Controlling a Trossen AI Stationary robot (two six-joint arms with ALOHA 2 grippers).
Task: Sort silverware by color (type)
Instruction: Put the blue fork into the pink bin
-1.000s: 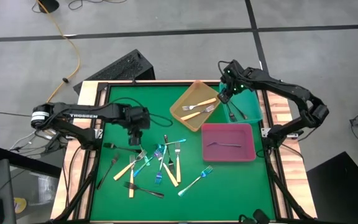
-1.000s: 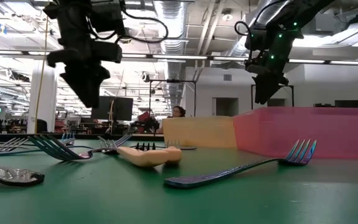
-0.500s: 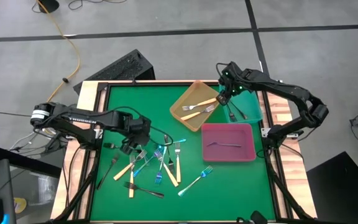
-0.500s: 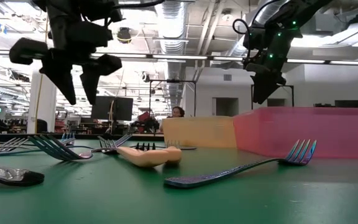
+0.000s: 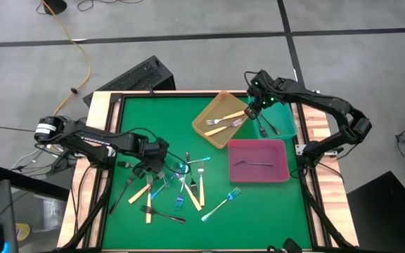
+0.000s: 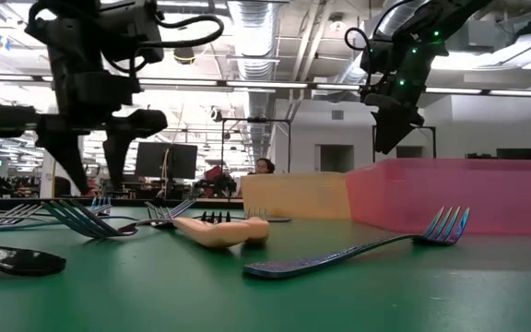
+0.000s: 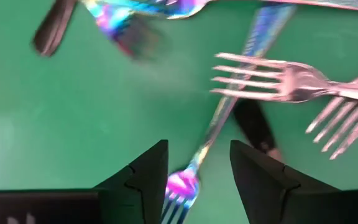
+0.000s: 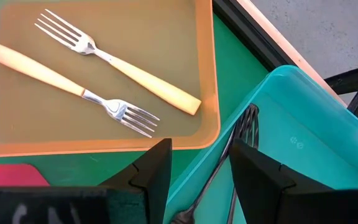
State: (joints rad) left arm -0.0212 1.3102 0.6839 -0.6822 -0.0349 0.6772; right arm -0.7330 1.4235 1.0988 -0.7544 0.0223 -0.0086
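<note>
High view: orange tray [image 5: 220, 131] w/ 2 cream forks [image 5: 224, 120], pink tray [image 5: 278, 171] w/ 1 blue fork [image 5: 252, 164], teal tray [image 5: 285, 117] w/ black forks [image 8: 219, 165]. Left gripper [image 5: 151, 169] low over loose pile [image 5: 178, 184], fingers apart, holding nothing; iridescent fork [image 7: 222, 115] between tips. Right gripper [image 5: 253, 110] open, empty, over teal tray edge.

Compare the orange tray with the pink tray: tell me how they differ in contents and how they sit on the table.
The orange tray holds two cream-handled forks; the pink tray holds a single dark iridescent fork. The orange tray lies turned at an angle to the table edges, while the pink tray sits square with them. The orange tray is farther back, the pink tray nearer the front. Both are shallow rectangular trays on the green table.
</note>
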